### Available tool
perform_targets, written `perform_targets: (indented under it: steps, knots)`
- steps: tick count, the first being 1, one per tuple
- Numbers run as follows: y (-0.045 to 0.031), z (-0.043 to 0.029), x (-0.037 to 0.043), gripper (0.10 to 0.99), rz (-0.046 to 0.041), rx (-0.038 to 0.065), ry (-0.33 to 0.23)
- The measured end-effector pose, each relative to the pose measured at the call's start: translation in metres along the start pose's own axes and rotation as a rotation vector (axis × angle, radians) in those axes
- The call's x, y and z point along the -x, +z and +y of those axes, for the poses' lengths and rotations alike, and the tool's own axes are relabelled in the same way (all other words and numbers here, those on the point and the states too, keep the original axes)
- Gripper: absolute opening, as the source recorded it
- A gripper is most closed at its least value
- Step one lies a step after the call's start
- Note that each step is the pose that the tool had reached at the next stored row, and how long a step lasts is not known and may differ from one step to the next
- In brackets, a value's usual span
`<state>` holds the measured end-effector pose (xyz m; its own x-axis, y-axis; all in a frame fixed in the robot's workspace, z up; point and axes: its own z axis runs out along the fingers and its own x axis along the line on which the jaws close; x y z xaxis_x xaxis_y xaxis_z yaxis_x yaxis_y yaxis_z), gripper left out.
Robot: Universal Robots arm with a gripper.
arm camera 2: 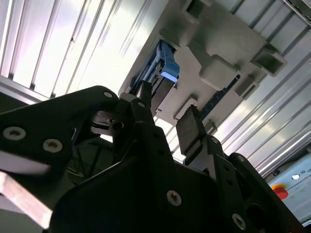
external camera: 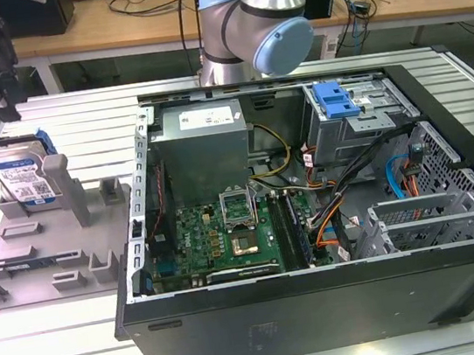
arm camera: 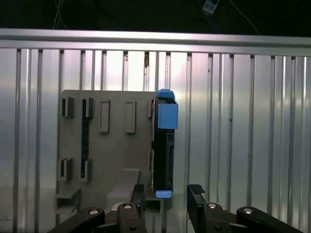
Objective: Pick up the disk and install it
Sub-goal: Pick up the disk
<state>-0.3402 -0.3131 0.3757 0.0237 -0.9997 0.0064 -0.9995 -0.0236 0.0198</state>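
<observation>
The disk (external camera: 17, 170) stands on edge, leaning in a slot of the grey holder plate (external camera: 45, 253) at the exterior view's left; its silver face, white-and-blue label and blue carrier rail are visible. My gripper (external camera: 7, 102) hangs a short way above it, apart from it. In the first wrist view I look down on the disk (arm camera: 163, 145) edge-on, with my gripper (arm camera: 166, 194) open and its fingers on either side of the disk's near end. The second wrist view shows the open gripper (arm camera 2: 167, 114) with the disk's blue tab (arm camera 2: 167, 73) beyond the fingers.
An open black computer case (external camera: 327, 315) lies at the exterior view's right, with motherboard, power supply and a grey drive cage topped by a blue latch piece (external camera: 335, 100). The arm's base (external camera: 263, 15) stands behind the case. The holder plate (arm camera: 112, 141) rests on a ribbed aluminium table (arm camera: 243, 121).
</observation>
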Motion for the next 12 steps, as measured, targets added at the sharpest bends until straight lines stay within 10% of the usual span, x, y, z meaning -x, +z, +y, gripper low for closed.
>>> perform_targets:
  steps: [12]
  knots:
    - [0.0067,0.0301,0.0048,0.482,-0.0004,0.000,0.040]
